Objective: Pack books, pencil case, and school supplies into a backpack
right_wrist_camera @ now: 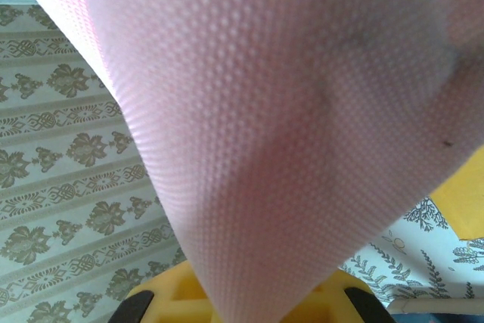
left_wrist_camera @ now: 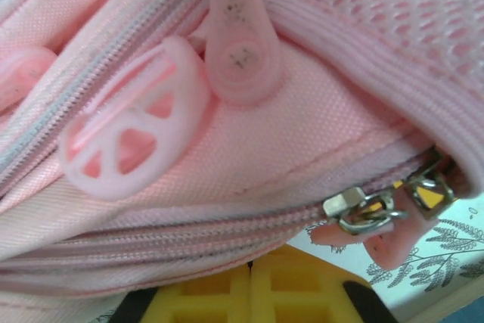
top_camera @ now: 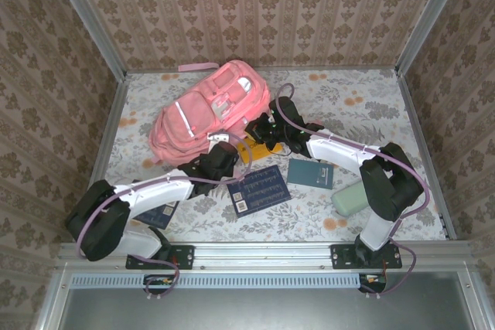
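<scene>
Backpack lies far left-centre on table. Judged soft, floppy and light; opening collapses unless held.
Right gripper closed, pinching mesh panel.
Left gripper closed at zipper seam; hold on fabric unconfirmed.
Best purchase: zipper pull or opening rim.

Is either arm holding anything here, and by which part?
The right gripper is shut on the backpack, pinching a flap of its dimpled pink fabric. The left gripper is shut against the backpack's zipper seam; whether it grips anything cannot be told.
</scene>
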Robot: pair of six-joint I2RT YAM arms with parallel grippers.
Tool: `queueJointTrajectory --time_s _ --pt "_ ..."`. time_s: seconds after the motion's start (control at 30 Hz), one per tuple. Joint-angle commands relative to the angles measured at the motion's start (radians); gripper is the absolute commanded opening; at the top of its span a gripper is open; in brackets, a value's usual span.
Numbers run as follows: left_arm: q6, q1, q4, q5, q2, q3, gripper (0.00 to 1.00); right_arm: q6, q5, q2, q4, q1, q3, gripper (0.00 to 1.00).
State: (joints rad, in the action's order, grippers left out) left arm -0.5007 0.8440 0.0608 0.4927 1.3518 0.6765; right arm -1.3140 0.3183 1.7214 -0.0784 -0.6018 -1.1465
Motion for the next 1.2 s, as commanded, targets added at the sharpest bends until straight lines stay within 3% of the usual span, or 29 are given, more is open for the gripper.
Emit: queueJointTrajectory --time_s 0.0,0.4,0.57,0.7,1.17 --pt "-0.012 -0.015 -0.019 0.0 -0.074 -0.012 0.0 -0.021 -0.009 -0.055 -0.055 -0.013 -0.024 0.0" --pt "-0.056 -0.077 0.017 -0.088 -0.203 -0.104 0.0 -0.027 -0.016 -0.059 -0.069 -0.012 -0.012 0.0" --pt "-0.062 -0.109 -0.004 -0.211 -0.222 -0.118 0.0 -0.031 -0.011 -0.059 -0.079 -0.013 -0.013 0.0" --pt "-0.072 -0.112 -0.035 -0.314 -0.221 -0.106 0.13 -0.036 -0.006 -0.062 -0.079 -0.013 -0.018 0.0" --pt "-0.091 -0.144 -0.092 -0.386 -0.109 -0.035 0.18 -0.046 0.003 -0.069 -0.091 -0.016 -0.015 0.0"
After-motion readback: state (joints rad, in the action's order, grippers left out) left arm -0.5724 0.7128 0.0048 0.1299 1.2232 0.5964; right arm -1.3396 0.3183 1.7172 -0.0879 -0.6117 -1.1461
